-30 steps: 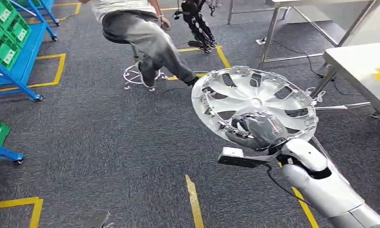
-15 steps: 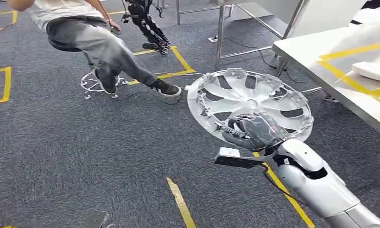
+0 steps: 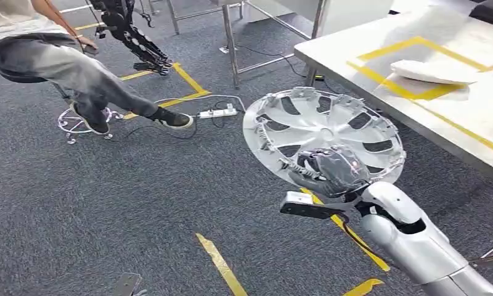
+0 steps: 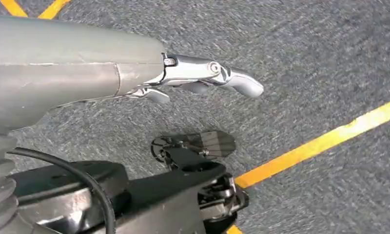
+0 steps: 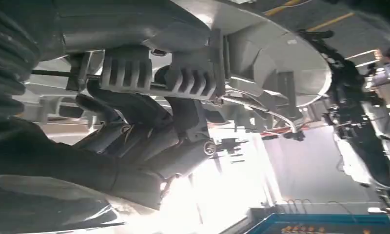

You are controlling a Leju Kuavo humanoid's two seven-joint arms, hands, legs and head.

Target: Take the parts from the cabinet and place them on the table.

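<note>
My right hand (image 3: 331, 172) grips the near rim of a silver wheel cover (image 3: 330, 132), carried flat in the air above the grey carpet. In the right wrist view the dark fingers (image 5: 134, 117) curl around the ribbed inner rim of the wheel cover (image 5: 261, 63). The white table (image 3: 441, 111) with yellow tape marks stands just to the right of the cover, and a pale flat part (image 3: 435, 71) lies on it. My left hand (image 4: 207, 80) hangs over the carpet with its fingers apart and nothing in it.
A person (image 3: 59, 61) sits on a stool at the upper left, legs stretched out. A power strip (image 3: 216, 113) and cables lie on the floor by metal table legs (image 3: 232, 43). Yellow tape lines (image 3: 219, 265) cross the carpet.
The camera has turned right: the person and floor marks slid left and the white table came further into view. The wheel cover stays in my right hand.
</note>
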